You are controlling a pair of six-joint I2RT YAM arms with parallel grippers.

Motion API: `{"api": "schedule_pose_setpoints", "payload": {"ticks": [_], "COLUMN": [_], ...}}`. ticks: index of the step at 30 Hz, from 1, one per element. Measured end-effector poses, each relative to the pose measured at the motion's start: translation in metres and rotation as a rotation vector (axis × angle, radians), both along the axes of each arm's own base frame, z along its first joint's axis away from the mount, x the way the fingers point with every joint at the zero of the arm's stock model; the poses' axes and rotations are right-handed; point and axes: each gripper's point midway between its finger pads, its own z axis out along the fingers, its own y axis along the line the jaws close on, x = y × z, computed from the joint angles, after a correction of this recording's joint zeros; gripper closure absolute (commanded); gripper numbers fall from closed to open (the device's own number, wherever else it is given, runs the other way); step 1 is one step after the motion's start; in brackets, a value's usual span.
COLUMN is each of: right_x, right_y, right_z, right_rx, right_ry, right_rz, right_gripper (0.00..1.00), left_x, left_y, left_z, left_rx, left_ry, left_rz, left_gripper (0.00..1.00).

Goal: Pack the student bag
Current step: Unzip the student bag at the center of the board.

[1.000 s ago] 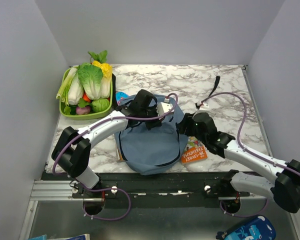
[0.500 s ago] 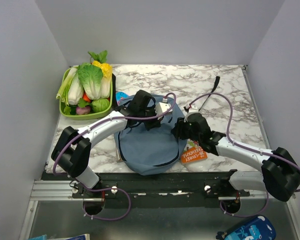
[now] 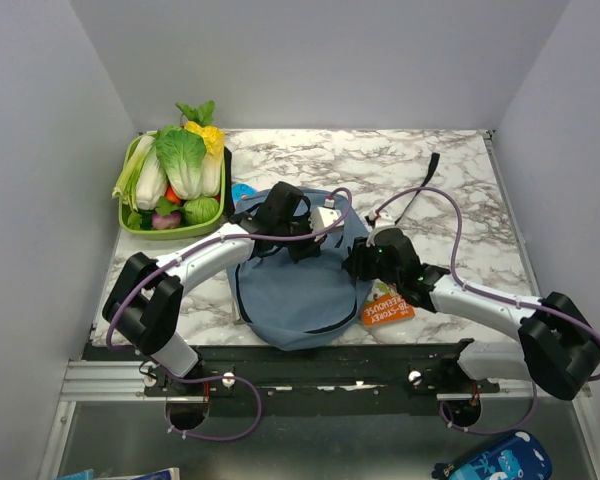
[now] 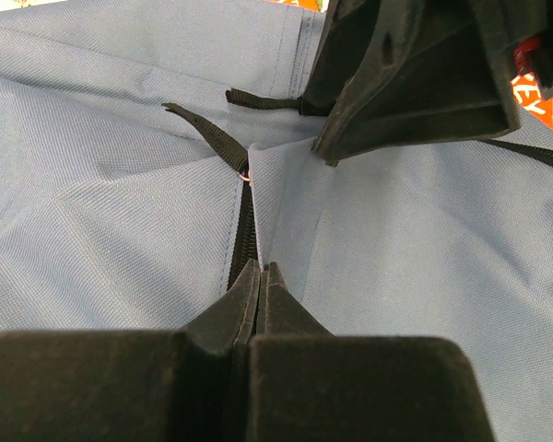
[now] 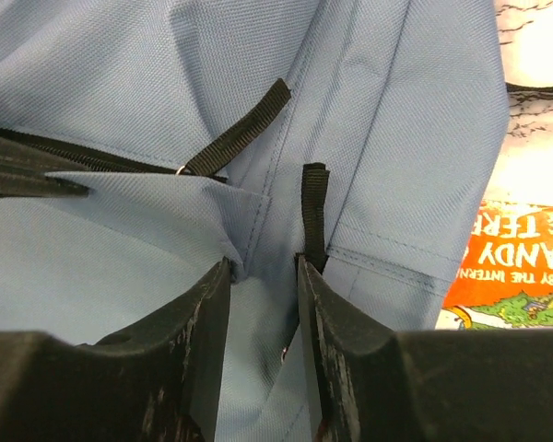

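The student bag (image 3: 300, 295), dusty-blue fabric, lies at the table's near middle. My left gripper (image 3: 298, 238) is over its upper part. In the left wrist view it (image 4: 259, 267) is shut on the edge of a fabric flap beside the black zipper (image 4: 241, 241), just below the zipper pull tab (image 4: 207, 129). My right gripper (image 3: 358, 262) is on the bag's right side. In the right wrist view it (image 5: 263, 269) is open, its jaws straddling a fold of bag fabric (image 5: 258, 304), with a black loop (image 5: 313, 212) at the right finger. An orange book (image 3: 388, 306) lies by the bag's right edge.
A green basket (image 3: 130, 222) of toy vegetables stands at the back left. A black strap (image 3: 420, 190) runs over the table at the back right. A small bright-blue item (image 3: 242, 192) peeks out behind the bag. The orange book also shows in the right wrist view (image 5: 511, 276).
My right gripper has moved slightly left and down at the bag's right side, near my left gripper. The left gripper has barely moved.
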Motion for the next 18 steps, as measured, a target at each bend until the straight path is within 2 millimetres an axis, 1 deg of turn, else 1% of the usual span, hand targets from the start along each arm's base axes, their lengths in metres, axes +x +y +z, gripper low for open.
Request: {"api": "schedule_pose_setpoints", "payload": {"ticks": [2,3,6,9,12,14,18], "right_x": [-0.002,-0.003,-0.003,-0.001,0.0,0.0,0.002], "right_y": [-0.003,-0.005,-0.011,-0.016,-0.02,-0.021,-0.018], "right_z": [0.004,0.007,0.015,0.018,0.012,0.004,-0.014], "right_rx": [-0.001,-0.003,-0.004,-0.01,-0.033,-0.053,-0.104], "right_ry": [-0.019,-0.033,-0.065,-0.083,-0.075,-0.055,-0.007], "right_rz": [0.007,0.01,0.006,-0.001,0.0,0.001,0.021], "right_gripper": [0.53,0.49,0.41,0.38,0.38,0.38,0.45], "left_x": [0.0,0.0,0.0,-0.002,-0.003,-0.003,-0.003], "left_y": [0.0,0.0,0.001,0.003,0.003,0.003,0.003], "left_z": [0.0,0.0,-0.003,-0.007,-0.008,-0.008,-0.008], "left_rx": [-0.002,-0.002,0.002,0.006,0.007,0.007,0.006], "left_ry": [-0.001,-0.001,-0.001,0.002,0.005,0.005,0.006], "left_rz": [-0.001,-0.001,-0.002,-0.004,-0.004,-0.004,-0.004], "left_gripper": [1.0,1.0,1.0,1.0,1.0,1.0,1.0]}}
